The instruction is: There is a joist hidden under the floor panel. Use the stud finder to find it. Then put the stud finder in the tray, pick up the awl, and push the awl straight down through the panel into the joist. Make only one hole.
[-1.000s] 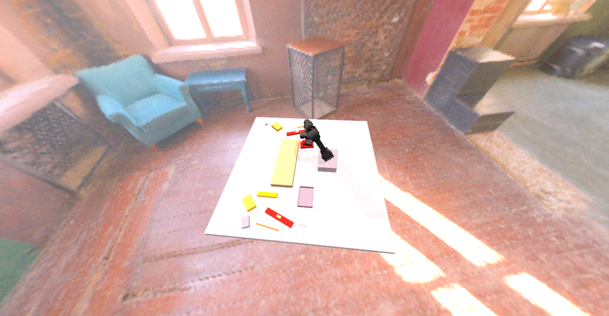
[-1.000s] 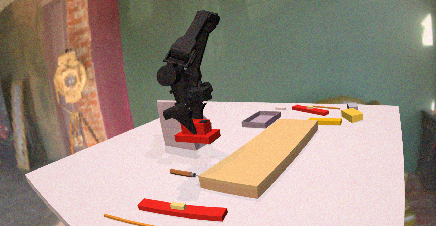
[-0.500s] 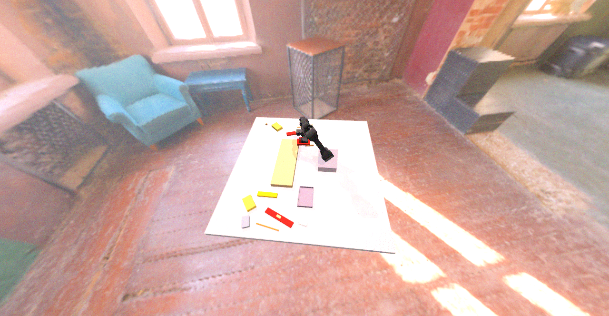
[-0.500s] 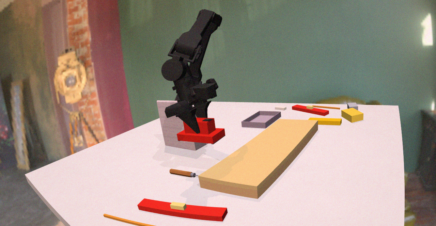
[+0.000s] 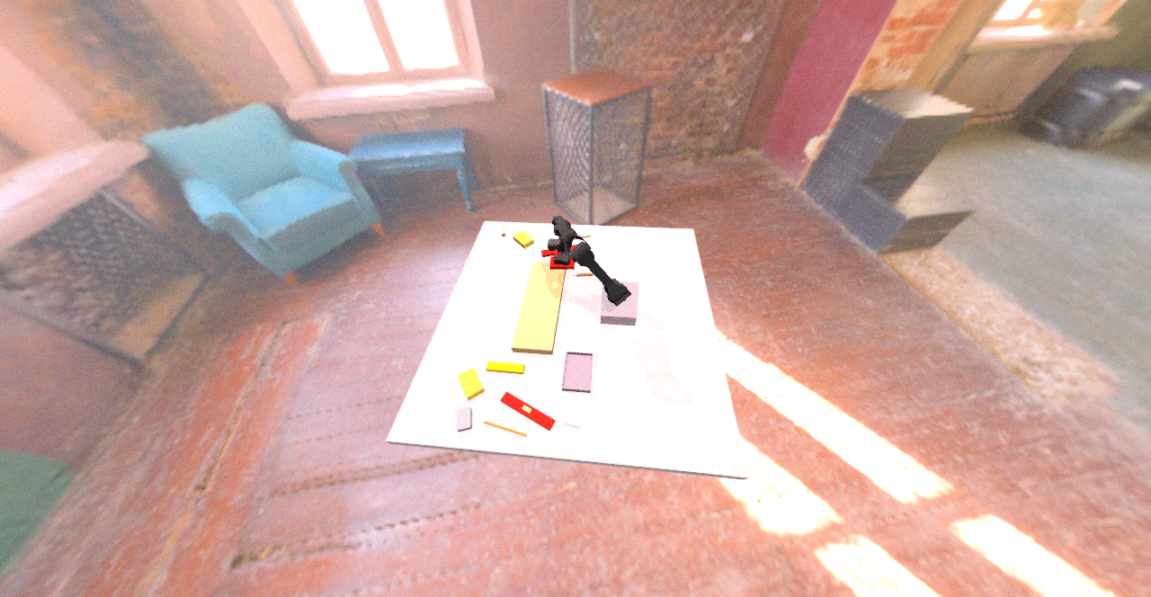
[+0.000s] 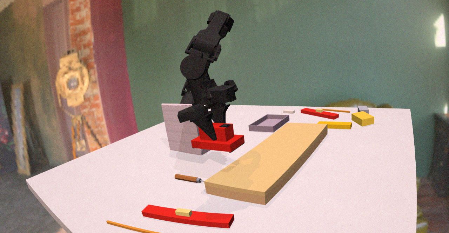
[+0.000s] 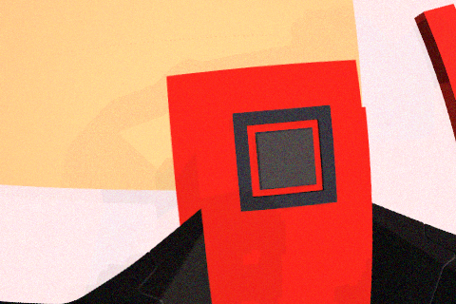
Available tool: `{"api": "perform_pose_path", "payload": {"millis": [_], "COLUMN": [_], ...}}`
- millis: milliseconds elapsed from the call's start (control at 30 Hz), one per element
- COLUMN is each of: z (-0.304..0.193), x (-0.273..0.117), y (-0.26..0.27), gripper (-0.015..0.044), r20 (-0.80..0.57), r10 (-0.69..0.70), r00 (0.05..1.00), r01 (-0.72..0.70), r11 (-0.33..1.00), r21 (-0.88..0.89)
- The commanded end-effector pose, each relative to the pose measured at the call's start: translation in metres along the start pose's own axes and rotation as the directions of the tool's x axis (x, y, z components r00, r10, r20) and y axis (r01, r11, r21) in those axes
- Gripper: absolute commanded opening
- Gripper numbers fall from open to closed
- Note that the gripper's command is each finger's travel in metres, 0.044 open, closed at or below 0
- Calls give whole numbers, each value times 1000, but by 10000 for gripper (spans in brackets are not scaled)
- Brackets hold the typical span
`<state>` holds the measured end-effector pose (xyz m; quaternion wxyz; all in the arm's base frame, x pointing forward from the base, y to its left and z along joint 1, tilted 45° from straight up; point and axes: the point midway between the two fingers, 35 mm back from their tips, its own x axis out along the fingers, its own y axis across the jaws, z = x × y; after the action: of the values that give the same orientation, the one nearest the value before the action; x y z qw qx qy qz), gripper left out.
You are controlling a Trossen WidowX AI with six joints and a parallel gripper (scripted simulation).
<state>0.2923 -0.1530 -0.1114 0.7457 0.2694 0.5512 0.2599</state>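
Note:
My gripper (image 6: 216, 127) (image 5: 560, 253) (image 7: 275, 211) is shut on the red stud finder (image 6: 223, 137) (image 5: 557, 265) (image 7: 285, 90) and holds it a little above the table, level, beside one end of the tan floor panel (image 6: 266, 159) (image 5: 534, 307) (image 7: 142, 57). In the wrist view the stud finder's dark square display (image 7: 285, 158) faces the camera and its front edge overlaps the panel's end. The awl (image 6: 185, 178), with a brown handle, lies on the table just off the panel's near corner. The grey tray (image 6: 266, 127) (image 5: 565, 372) stands empty past the panel's far side.
A red level (image 6: 188, 215) (image 7: 439, 43) and a thin orange rod (image 6: 131, 226) lie at the near table edge. Another red level (image 6: 318, 113), yellow blocks (image 6: 362, 118) (image 6: 334, 124) and small grey pieces lie at the far end. A grey block (image 6: 175, 127) stands behind the arm.

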Motion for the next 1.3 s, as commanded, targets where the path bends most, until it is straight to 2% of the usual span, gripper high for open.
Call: {"api": "perform_pose_path", "payload": {"millis": [0, 500, 1267], "z": [17, 72, 63], "x": [0, 16, 59], "y": [-6, -19, -20], "gripper": [0, 0, 0], "r20": [13, 19, 20], "r10": [-6, -10, -9], "r00": [1000, 1000, 1000], "r01": [6, 9, 8], "r11": [1000, 999, 999], "r21": [11, 53, 54]}}
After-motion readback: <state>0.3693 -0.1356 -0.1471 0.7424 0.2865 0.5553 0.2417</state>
